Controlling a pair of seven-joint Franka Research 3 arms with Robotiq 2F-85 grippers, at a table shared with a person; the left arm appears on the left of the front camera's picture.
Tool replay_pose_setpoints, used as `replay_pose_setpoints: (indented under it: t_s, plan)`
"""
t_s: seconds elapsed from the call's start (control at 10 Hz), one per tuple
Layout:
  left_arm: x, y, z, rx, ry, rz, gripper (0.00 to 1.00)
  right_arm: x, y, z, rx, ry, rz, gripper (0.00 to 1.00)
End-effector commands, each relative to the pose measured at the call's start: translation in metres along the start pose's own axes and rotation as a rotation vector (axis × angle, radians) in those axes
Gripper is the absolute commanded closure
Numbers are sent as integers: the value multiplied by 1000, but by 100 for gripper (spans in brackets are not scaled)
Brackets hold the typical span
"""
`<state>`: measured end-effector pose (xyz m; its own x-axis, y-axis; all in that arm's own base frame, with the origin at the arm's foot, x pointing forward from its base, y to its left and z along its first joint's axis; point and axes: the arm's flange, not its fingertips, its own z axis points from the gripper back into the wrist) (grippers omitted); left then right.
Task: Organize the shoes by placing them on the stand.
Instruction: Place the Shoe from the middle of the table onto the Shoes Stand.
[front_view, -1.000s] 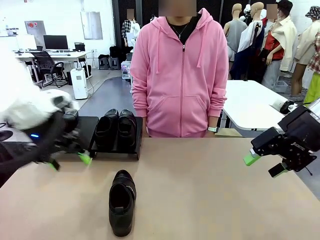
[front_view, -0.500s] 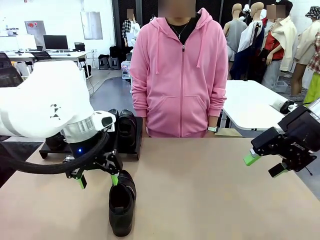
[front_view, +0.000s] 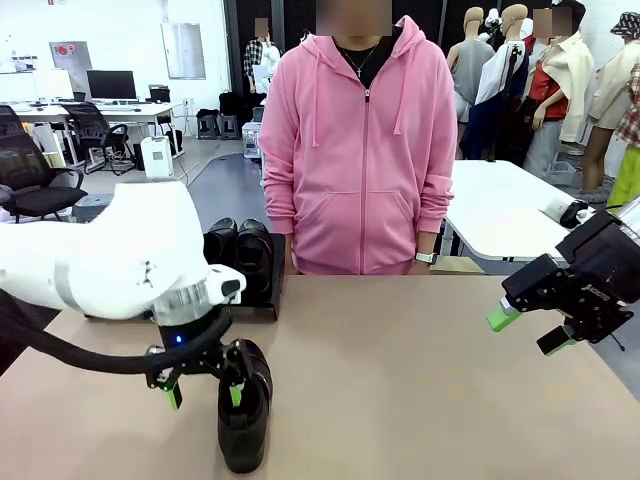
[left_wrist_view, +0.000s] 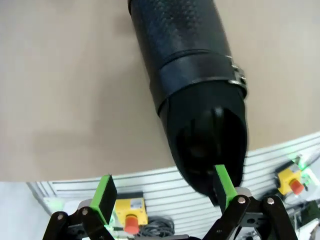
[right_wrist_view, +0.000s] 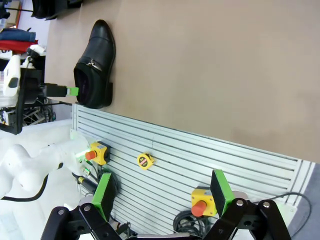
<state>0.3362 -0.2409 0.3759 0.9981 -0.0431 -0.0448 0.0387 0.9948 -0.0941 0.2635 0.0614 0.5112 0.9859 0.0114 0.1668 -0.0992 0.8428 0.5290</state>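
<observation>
A lone black dress shoe (front_view: 244, 405) lies on the tan table (front_view: 420, 380), in front of the stand (front_view: 268, 292), which carries three more shoes (front_view: 240, 250). The left gripper (front_view: 203, 385) is wide open at this shoe's heel, one green pad (left_wrist_view: 223, 186) touching its rim, nothing gripped. The right gripper (front_view: 528, 330), far right of the stand, is open and empty.

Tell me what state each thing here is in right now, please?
Lone shoe: lying on the table, off the stand, not gripped.
Three shoes: side by side on the stand.
Stand: partly filled.
Left gripper: open, low beside the lone shoe's heel end.
Right gripper: open, holding nothing, above the table.
</observation>
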Motion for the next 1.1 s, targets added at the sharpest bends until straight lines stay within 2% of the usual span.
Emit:
replay_pose_setpoints:
  t_s: [0.0,0.2,0.3,0.4,1.0]
  plan:
    - [8,-6,-24,78,8,38,0,5,-1,1,27,-11,24,0]
    - [10,-9,-35,66,-32,24,0,5,-1,1,27,-11,24,0]
    - [9,-12,-36,74,-48,18,60,5,-1,1,27,-11,24,0]
    - [8,-15,-37,71,-61,21,100,5,-1,1,27,-11,24,0]
    - [10,-5,-29,58,-93,19,100,5,-1,1,27,-11,24,0]
